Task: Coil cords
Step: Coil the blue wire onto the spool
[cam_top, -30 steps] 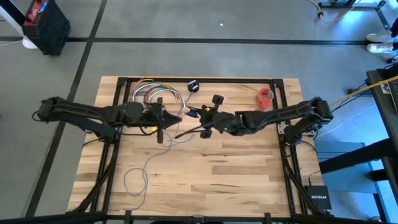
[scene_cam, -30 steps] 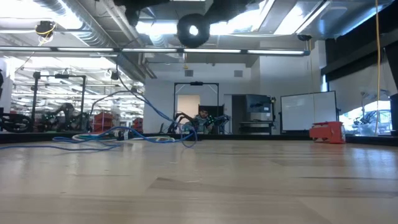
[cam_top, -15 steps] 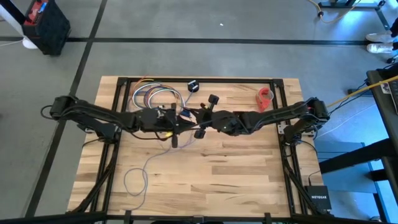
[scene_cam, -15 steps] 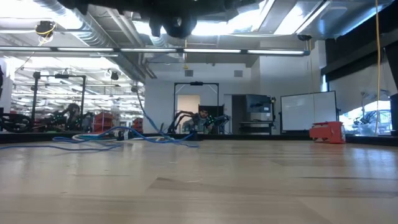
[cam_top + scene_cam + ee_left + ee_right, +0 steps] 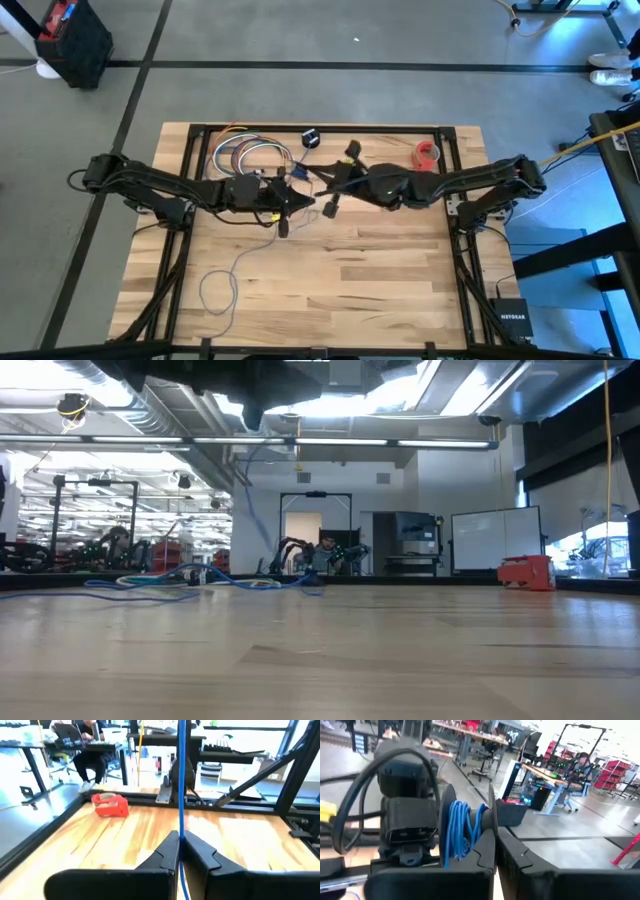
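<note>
The thin bluish-lavender cord (image 5: 232,268) trails in a loop across the pale wooden table (image 5: 380,290) up to the 2 grippers meeting mid-table. Winding looks under way: several blue turns (image 5: 462,832) sit wrapped beside the right gripper (image 5: 492,851), which is pinched together on them. The left gripper (image 5: 179,851) is clamped on the taut strand (image 5: 181,780). Next likely calls for another wrap, keeping tension.

Loops of the blue cord (image 5: 461,832) are seen wound just beyond the closed right gripper (image 5: 494,846).
</note>
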`<state>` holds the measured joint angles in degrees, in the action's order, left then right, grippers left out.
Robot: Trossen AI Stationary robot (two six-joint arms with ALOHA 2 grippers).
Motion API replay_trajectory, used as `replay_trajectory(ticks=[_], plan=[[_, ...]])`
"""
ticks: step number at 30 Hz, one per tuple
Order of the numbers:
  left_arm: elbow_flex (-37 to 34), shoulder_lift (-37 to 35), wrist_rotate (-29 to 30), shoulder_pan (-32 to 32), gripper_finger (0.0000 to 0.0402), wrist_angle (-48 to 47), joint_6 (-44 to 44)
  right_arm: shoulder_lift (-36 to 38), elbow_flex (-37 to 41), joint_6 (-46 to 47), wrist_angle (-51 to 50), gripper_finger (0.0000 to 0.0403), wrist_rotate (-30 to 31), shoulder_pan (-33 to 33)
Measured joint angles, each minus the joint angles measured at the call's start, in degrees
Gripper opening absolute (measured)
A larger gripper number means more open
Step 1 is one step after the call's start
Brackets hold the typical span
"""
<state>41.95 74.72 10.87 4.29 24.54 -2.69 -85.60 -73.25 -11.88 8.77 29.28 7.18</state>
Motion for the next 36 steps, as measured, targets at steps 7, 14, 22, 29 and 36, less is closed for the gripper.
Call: replay_trajectory(ticks=[7, 14, 22, 29, 36], plan=[[0.0, 0.0, 0.0, 0.0, 0.0012, -2.3, 0.8, 4.1, 0.0, -0.1, 2.0, 0.001, -1.9, 0.0], [0.0, -0.3, 0.1, 0.0, 0.0003, -5.3, 1.4, 6.5, 0.0, -0.3, 0.7, 0.001, -2.6, 0.0], [0.0, -3.7, 0.3, -1.5, 0.0001, -13.1, 0.7, 6.5, 0.0, -0.3, -8.0, 0.001, -3.5, 0.8], [0.0, -8.9, 0.2, -3.1, 0.0001, -18.0, 1.2, 6.4, 0.0, -0.2, -17.6, 0.001, -5.6, 2.0], [-0.2, -10.3, 0.2, -5.5, 0.0001, -25.6, -0.7, 6.2, 0.0, 0.9, -17.7, 0.001, -3.8, 2.0]])
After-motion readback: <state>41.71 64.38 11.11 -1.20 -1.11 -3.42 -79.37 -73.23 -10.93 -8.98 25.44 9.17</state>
